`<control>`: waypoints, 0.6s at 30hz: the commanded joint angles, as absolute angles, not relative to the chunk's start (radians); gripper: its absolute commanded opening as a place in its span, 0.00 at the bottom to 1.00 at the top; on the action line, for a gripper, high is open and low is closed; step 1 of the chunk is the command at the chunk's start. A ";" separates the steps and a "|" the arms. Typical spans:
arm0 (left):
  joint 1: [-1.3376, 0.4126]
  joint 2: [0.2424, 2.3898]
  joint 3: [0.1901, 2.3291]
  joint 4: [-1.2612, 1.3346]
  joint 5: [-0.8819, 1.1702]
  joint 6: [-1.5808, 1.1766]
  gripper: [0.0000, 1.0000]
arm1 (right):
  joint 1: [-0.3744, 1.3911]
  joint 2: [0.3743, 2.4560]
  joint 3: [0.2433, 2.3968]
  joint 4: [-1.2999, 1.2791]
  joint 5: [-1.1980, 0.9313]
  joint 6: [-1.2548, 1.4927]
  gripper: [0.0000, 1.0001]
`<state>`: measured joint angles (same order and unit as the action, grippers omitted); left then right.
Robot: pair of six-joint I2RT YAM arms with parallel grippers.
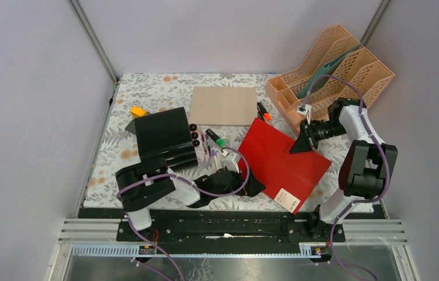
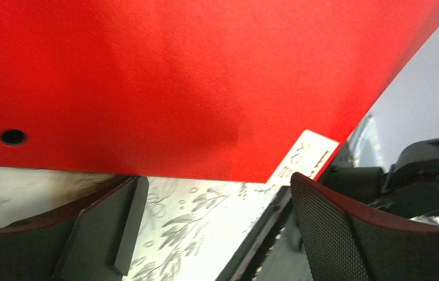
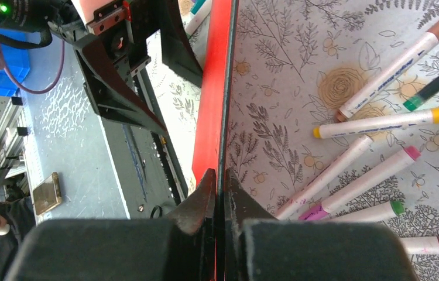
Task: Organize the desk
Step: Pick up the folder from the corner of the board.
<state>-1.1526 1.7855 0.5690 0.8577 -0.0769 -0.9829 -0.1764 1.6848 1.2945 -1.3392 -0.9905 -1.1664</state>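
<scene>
My right pincer [image 3: 220, 192] clenches the red folder [image 1: 281, 161] by its edge, centre frame; my left pincer [image 2: 217, 225] hangs released beside it. Markers [image 3: 375, 123] lie scattered on the leafy surface [image 1: 153, 91] mid-frame; most tidying, I judge, remains.

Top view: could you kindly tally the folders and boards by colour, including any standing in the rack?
Red folder: 1
Black folder: 1
Tan board: 1
Dark green folder: 1
Total: 4
</scene>
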 commanded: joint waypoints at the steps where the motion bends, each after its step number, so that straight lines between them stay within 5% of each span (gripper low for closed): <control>1: -1.124 1.683 0.504 0.939 -0.165 -0.759 0.98 | -0.149 1.657 1.337 -1.420 -0.989 -1.228 0.00; 11: -1.123 1.439 0.311 1.189 -0.205 -0.430 0.99 | -0.149 1.617 1.498 -1.479 -1.072 -1.170 0.00; 18: -1.012 1.314 0.259 1.200 -0.095 -0.511 0.99 | -0.149 1.615 1.609 -1.478 -1.131 -1.122 0.00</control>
<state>-1.0840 1.3743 0.2798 1.1130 -0.1642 -0.4892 -0.1562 1.6596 1.5246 -1.4319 -1.0130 -1.1618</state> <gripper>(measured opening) 0.988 0.040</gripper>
